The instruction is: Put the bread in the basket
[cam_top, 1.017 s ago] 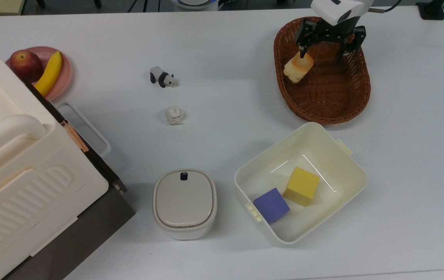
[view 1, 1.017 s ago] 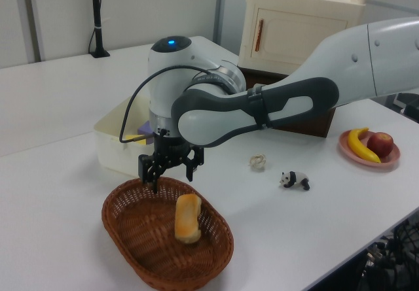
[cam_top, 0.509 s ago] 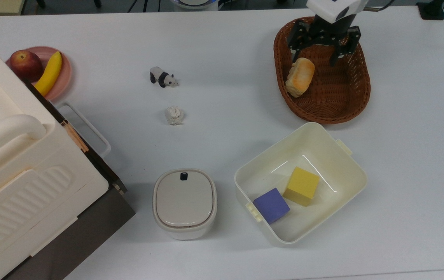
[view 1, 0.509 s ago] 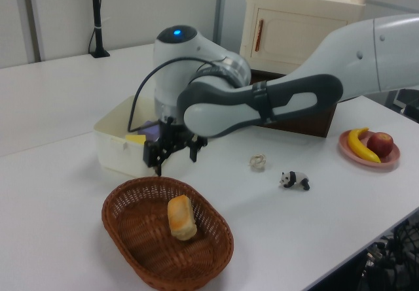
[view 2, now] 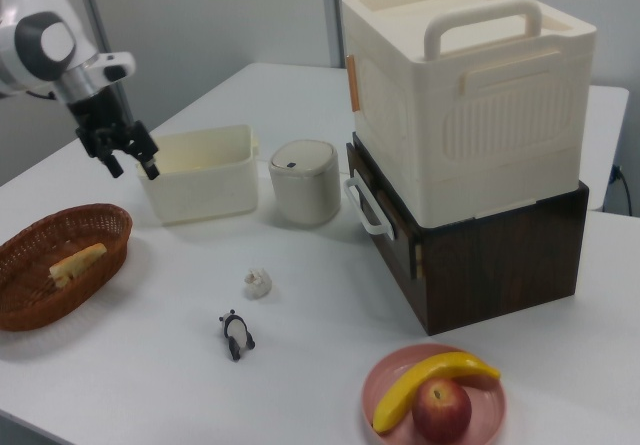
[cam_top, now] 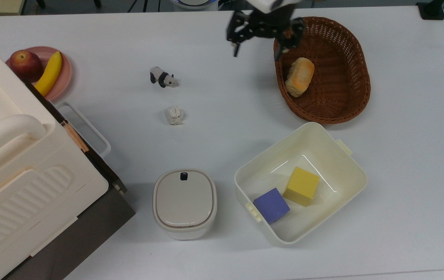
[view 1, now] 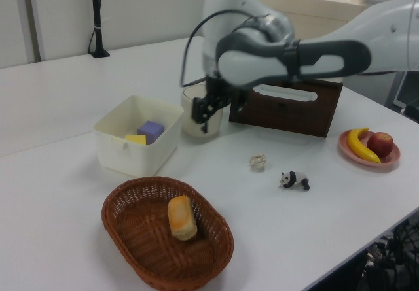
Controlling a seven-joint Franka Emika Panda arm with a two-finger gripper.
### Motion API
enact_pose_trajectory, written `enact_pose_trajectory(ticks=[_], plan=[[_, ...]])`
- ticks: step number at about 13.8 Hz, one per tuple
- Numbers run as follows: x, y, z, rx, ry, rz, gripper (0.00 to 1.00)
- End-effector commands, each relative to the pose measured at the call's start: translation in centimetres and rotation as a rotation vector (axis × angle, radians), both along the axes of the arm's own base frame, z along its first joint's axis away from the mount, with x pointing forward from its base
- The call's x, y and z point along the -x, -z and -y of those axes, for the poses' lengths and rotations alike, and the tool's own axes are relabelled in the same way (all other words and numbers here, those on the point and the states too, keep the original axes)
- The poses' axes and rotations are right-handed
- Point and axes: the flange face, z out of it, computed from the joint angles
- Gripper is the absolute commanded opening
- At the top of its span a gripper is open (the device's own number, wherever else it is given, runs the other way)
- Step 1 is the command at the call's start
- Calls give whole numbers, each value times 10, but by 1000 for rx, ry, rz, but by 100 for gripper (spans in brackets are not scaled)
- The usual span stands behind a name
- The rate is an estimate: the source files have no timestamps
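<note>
We see the bread (cam_top: 299, 76) lying on its side inside the basket (cam_top: 346, 97), against the wall at the top view's left, the basket standing near the table's (cam_top: 222, 97) far right corner in the top view. The gripper (cam_top: 257, 43) hangs empty with its 2 fingers spread apart, raised above the table just off the basket's rim on the top view's left and clear of the bread. Toward the near edge in the top view we note a bin (cam_top: 338, 155) holding 2 cubes, 1 yellow (cam_top: 302, 185) and 1 purple (cam_top: 271, 204).
</note>
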Motion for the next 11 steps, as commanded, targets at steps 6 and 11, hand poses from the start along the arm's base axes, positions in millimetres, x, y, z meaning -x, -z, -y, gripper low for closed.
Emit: enact_pose_trajectory(ticks=[6, 11], plan=[[24, -71, 126, 4, -149, -167, 100], [21, -93, 155, -120, -68, -108, 100]])
